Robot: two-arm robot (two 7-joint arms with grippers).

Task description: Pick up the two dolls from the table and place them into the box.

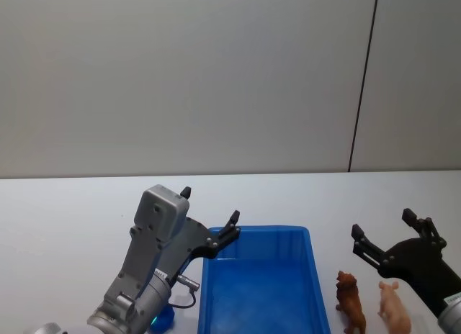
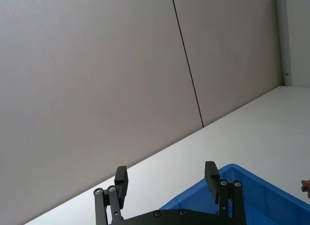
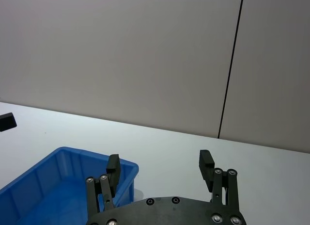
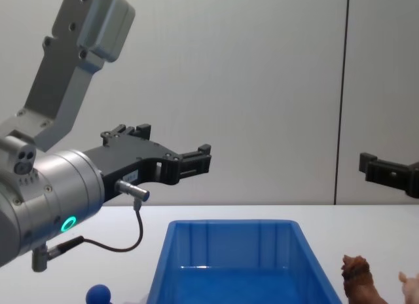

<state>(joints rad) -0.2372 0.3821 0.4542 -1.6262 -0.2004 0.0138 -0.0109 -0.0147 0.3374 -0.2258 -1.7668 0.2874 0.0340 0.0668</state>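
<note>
The box (image 1: pixel 312 276) is a bright blue open bin on the white table (image 1: pixel 65 219), with nothing visible inside. Just right of it stand the two dolls: a shaggy brown animal (image 1: pixel 350 302) and a smooth pale pink one (image 1: pixel 394 308). My left gripper (image 1: pixel 210 206) hovers open over the box's far left corner, holding nothing. My right gripper (image 1: pixel 383 222) is open too, raised just beyond the dolls. The chest view shows the box (image 4: pixel 229 223), the brown doll (image 4: pixel 357 278), the pink doll's edge (image 4: pixel 411 285), the left gripper (image 4: pixel 169 141) and the right gripper (image 4: pixel 380 168).
A small blue ball-like object (image 4: pixel 98 294) lies on the table left of the box, under my left arm. A grey wall with a dark vertical seam (image 1: pixel 364 78) stands behind the table. Bare tabletop stretches beyond the box and to the far left.
</note>
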